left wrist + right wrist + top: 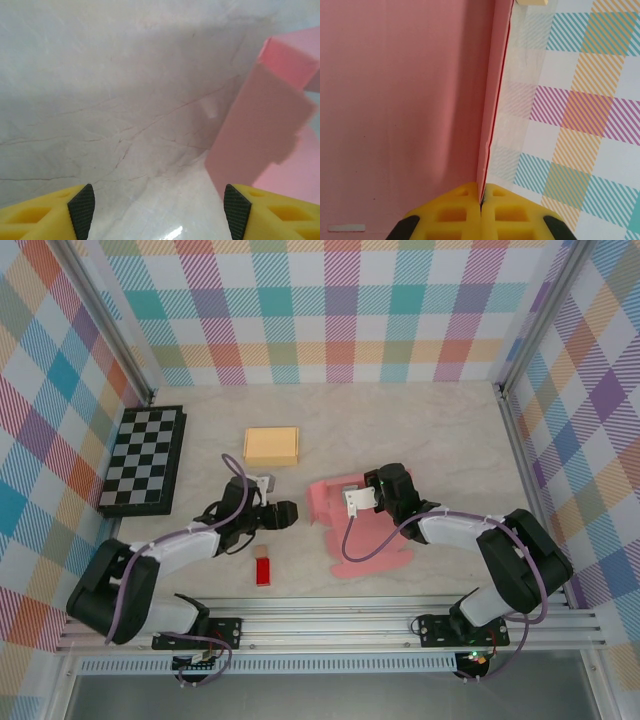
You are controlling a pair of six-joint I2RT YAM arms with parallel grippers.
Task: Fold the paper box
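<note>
The pink paper box (365, 540) lies a little right of the middle of the top view, on the pale marble table (420, 430). It is partly folded: a flat sheet spreads toward the lower edge of the frame, and a low wall stands up along its upper left side.

The right gripper (352, 495) sits over that raised part. In the right wrist view its yellow fingers (455, 210) are pressed together at the bottom of the frame, and the right gripper (481, 192) is clenched on the thin upright edge of the paper box (395, 100), which runs straight up the middle of the frame.

The left gripper (290, 515) lies low over the table just left of the box, pointing at it. In the left wrist view the left gripper (160, 205) is released, with bare table between its fingers (82, 202). A wall of the paper box (265, 130) stands at the right of that frame, right beside the right-hand pad; I cannot tell whether they touch.

Further out in the top view, a tan block (271, 446) lies above and left of the box. A small red item (264, 571) lies near the lower centre, and a chessboard (142, 460) lies at the left. Plaid walls (340, 310) close in the table.
</note>
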